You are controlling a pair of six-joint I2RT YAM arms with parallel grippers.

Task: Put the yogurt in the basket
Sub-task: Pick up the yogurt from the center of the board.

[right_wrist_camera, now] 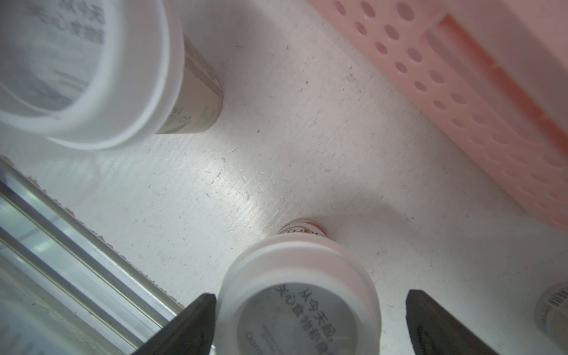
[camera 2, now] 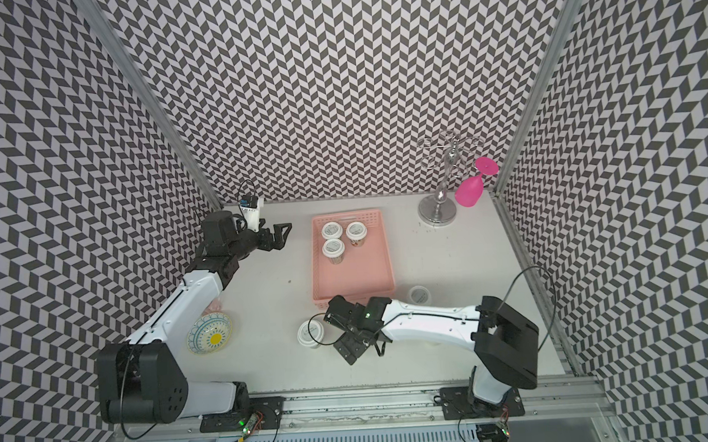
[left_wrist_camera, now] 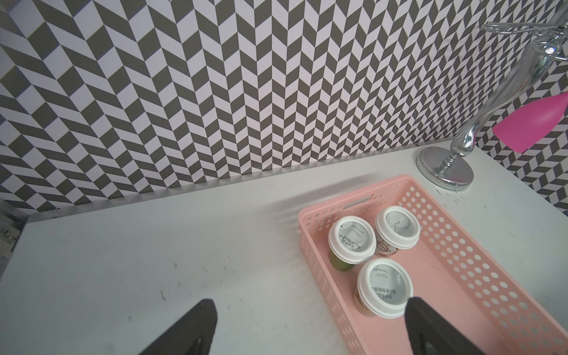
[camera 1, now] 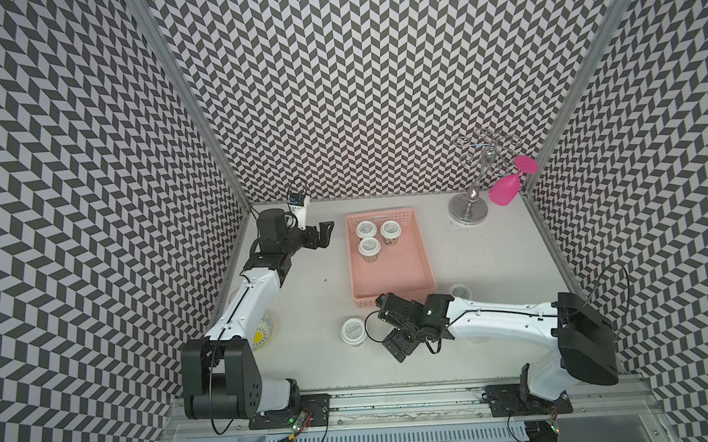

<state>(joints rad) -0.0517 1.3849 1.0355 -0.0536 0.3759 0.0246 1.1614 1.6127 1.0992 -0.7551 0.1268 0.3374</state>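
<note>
Poised to pinch a yogurt tub (right_wrist_camera: 296, 310) off the worktop (right_wrist_camera: 307, 138)
Straddling it upright between right gripper (right_wrist_camera: 310, 295) fingers (right_wrist_camera: 196, 322) spread wide, beside the basket (right_wrist_camera: 461, 76); holding left gripper (left_wrist_camera: 310, 301) wide, empty, well apart near three tubs (left_wrist_camera: 384, 289) already inside

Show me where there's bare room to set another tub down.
The basket's near half is bare; three tubs crowd its far end. The table between basket and left gripper is free, also toward the chrome stand. Crowded by the right gripper, open around a tub.

Chrome rack (camera 1: 468, 212) with upside-down pink glass (camera 1: 504, 190); yellow-centred bowl (camera 2: 209, 333) well apart.
</note>
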